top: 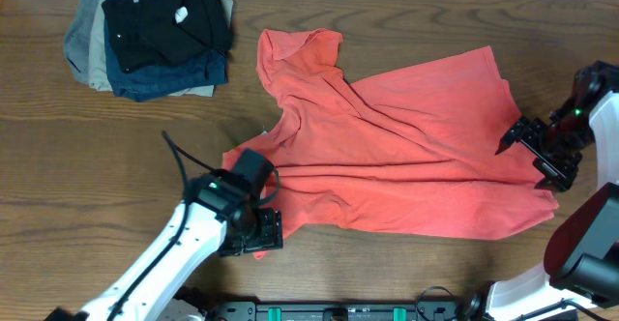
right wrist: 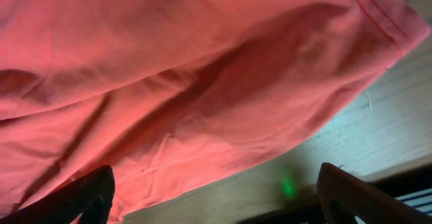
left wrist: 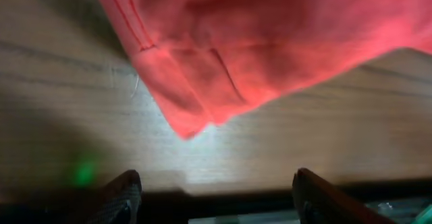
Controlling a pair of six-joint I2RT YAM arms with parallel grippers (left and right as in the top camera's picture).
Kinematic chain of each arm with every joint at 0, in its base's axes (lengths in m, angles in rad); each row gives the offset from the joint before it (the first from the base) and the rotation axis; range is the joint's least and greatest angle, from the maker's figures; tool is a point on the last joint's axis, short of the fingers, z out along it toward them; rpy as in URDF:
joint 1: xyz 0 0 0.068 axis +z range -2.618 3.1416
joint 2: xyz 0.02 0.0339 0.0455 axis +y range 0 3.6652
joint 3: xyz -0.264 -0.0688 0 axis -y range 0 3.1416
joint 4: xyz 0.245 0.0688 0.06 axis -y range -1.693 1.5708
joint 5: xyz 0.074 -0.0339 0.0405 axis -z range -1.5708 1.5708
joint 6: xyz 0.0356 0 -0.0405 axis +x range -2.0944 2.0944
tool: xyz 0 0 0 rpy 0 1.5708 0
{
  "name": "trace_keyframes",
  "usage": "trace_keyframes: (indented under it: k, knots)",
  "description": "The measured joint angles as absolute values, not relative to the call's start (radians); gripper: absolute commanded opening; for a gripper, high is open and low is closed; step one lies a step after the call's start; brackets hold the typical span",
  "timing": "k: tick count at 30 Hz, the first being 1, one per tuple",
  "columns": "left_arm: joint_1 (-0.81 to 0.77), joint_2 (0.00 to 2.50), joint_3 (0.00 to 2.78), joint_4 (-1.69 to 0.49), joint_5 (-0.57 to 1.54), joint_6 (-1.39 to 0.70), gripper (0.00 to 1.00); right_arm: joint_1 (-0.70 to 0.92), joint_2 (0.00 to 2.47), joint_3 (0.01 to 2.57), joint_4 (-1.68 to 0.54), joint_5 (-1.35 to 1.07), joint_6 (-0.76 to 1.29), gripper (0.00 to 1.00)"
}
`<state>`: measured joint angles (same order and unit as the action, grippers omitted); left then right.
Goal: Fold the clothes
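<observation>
A dark wood-grain table [top: 406, 282] fills the overhead view. One coral-red T-shirt [top: 406, 157] lies on it at the centre, spread out but rumpled, with long creases across the body and a sleeve turned up toward the far edge. One pile of folded garments [top: 155, 31] sits well apart at the far left corner, with black on top, navy below and tan at the bottom. Two arms reach in. The left pincer [top: 263, 232] is at the shirt's near left corner. The right pincer [top: 534, 157] is at the shirt's right edge, its jaws spread.

In the left wrist view the left pincer [left wrist: 216, 197] stands with its two dark fingers wide apart and nothing between them. Bare table [left wrist: 67, 116] shows under them. Just ahead, a corner of the T-shirt [left wrist: 223, 62] lies on the wood, its stitched hem running along one side.

In the right wrist view the right pincer [right wrist: 219, 200] is also wide apart and grips nothing. The T-shirt [right wrist: 189, 82] covers nearly the whole picture, softly wrinkled, with its double-stitched hem at the upper right. The left fingertip [right wrist: 88, 197] overlaps the cloth's edge, though the blur does not show whether it touches. A strip of table [right wrist: 391, 116] shows at the right.
</observation>
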<state>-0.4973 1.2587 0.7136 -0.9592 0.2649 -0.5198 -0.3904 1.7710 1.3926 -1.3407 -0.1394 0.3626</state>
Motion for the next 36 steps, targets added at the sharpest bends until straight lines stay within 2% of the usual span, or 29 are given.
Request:
trace_keyframes:
  k: [13, 19, 23, 24, 29, 36]
  knots:
    - [-0.527, 1.512, 0.692, -0.837, 0.232, -0.634, 0.72, -0.341, 1.771, 1.393, -1.338, -0.120, 0.362, 0.96]
    - [-0.529, 1.547, 0.694, -0.793, 0.233, -0.669, 0.47, -0.339, 1.771, 1.393, -1.337, -0.096, 0.361, 0.96]
    - [-0.529, 1.547, 0.696, -0.790, 0.231, -0.675, 0.19, -0.339, 1.771, 1.393, -1.331, -0.092, 0.359, 0.96]
    - [-0.529, 1.547, 0.696, -0.790, 0.230, -0.679, 0.06, -0.339, 1.771, 1.393, -1.330, -0.091, 0.359, 0.97]
    - [-0.529, 1.547, 0.702, -0.816, 0.220, -0.673, 0.06, -0.339, 1.771, 1.393, -1.328, -0.089, 0.358, 0.97]
    - [-0.529, 1.547, 0.809, -0.960, 0.172, -0.628, 0.06, -0.339, 1.771, 1.393, -1.327, -0.089, 0.358, 0.97]
